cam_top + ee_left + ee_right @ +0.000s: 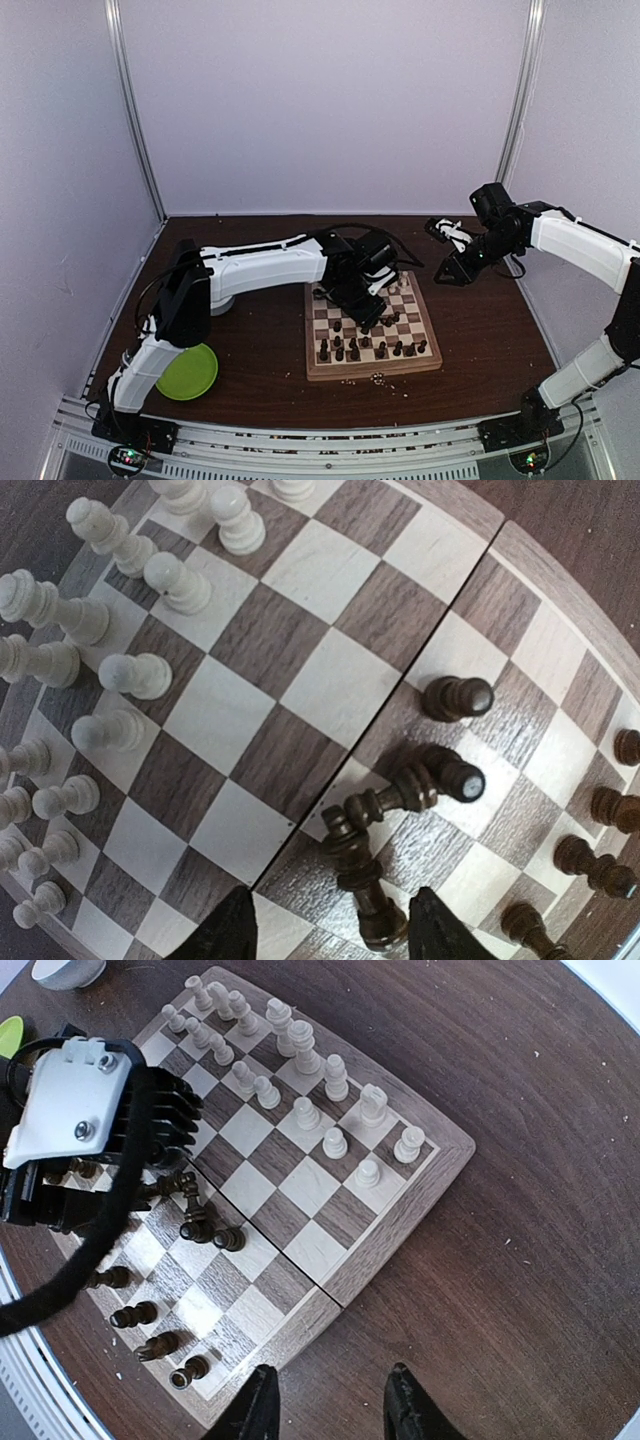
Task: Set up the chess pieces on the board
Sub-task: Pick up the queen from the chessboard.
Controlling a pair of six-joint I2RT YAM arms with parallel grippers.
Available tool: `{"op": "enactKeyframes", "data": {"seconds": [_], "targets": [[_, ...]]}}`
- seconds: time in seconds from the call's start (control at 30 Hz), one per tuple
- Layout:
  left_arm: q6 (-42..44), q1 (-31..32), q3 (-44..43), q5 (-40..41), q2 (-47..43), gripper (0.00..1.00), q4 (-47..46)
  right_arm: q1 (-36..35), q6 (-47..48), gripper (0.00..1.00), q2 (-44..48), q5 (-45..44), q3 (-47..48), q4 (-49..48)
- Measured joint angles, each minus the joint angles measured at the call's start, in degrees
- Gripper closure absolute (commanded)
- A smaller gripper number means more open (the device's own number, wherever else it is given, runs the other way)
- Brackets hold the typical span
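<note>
The board [372, 372] lies mid-table. In the left wrist view cream chess pieces [130, 675] stand along the board's [330, 680] left side and dark ones [458, 697] on the right. Two dark pieces lie toppled: one [365, 880] between my left gripper's [330, 935] open fingers without touching either, the other [410, 790] leaning across its top. The left gripper [365, 300] hangs low over the board's middle. My right gripper [325, 1405] is open and empty, high above bare table off the board's [420, 1195] right edge, past its far right corner [445, 232].
A green plate [188, 372] sits at the near left by the left arm's base. A white bowl [68, 970] stands to the left of the board. Pale crumbs [380, 378] lie at the board's front edge. Walls enclose the table.
</note>
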State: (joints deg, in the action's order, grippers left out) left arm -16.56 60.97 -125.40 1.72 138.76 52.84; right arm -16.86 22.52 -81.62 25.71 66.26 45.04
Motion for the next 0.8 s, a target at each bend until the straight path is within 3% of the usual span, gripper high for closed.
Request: {"op": "enactKeyframes", "data": {"seconds": [0.4,0.8], "targets": [[2.1,0.0,-1.05,0.31,1.99,0.5,3.1,0.0,0.09,0.64,0.0,0.42,0.0,0.28],[2.54,-0.24,-2.45,0.28,2.16,0.71,7.21,0.0,0.13,0.65,-0.02,1.29,0.0,0.55]]}}
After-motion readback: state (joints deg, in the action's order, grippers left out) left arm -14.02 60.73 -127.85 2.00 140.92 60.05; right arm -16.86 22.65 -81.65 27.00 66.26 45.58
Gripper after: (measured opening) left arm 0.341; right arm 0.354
